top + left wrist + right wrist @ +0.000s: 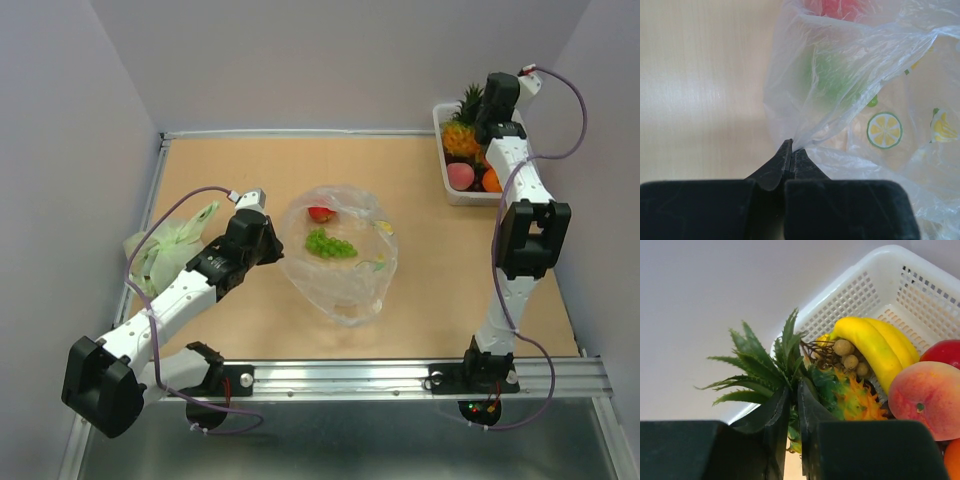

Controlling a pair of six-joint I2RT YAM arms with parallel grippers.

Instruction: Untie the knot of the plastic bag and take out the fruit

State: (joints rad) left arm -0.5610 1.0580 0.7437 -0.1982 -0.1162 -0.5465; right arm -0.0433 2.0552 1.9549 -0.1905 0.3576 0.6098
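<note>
Left fingers [791, 149] clench the plastic bag [345, 292] at its nine o'clock edge; right fingers [794, 402] are opening at the pineapple [856, 401] (by its crown).

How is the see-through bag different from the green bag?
The plastic bag is see-through, showing a red fruit and green grapes inside; the green bag is cloudy. The plastic bag looks bigger. The left gripper pinches the plastic bag; no gripper holds the green bag. Both are crinkly plastic.

A crinkly clear plastic bag [345, 290] lay slumped — the black left gripper [272, 243] touching its left edge, a small red fruit [321, 213] inside.
</note>
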